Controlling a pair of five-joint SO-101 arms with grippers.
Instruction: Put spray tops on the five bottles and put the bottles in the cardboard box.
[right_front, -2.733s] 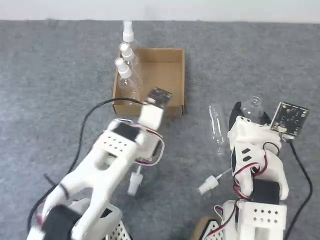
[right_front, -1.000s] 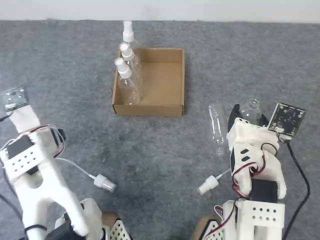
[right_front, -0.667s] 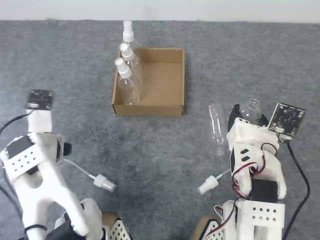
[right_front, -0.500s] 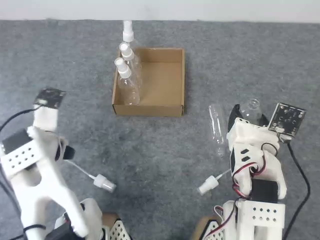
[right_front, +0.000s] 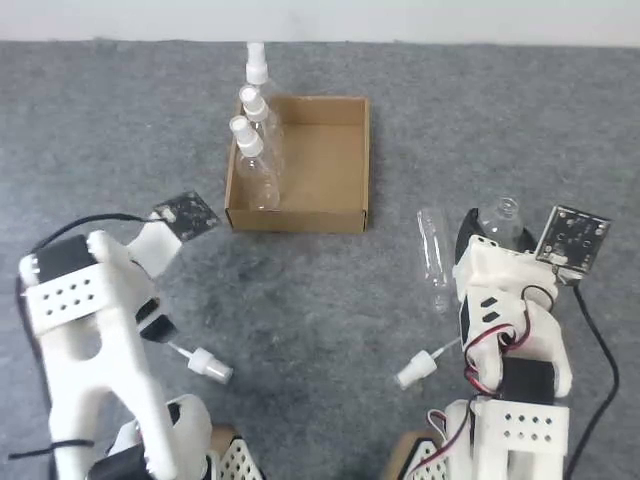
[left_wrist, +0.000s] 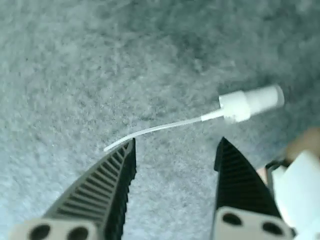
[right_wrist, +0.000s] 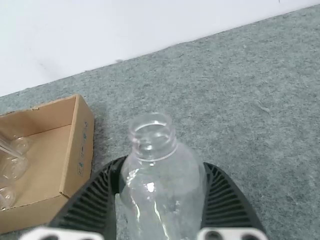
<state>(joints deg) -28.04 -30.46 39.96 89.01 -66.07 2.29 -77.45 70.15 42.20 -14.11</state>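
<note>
High view: fixed overhead, looking straight down on the cardboard box and the carpet around it. Left wrist view: close above that carpet, aimed down at a spray top. Right wrist view: low, close behind a bottle, facing the same box.

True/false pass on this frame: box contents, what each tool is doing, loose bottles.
1. Three capped bottles are in the cardboard box. True.
2. The bottle in the right tool already has a spray top. False: its neck is bare and open.
3. The left tool is shut on a spray top. False: it is open over a loose spray top lying on the carpet.
4. A second uncapped bottle lies on the carpet outside the box. True.
</note>
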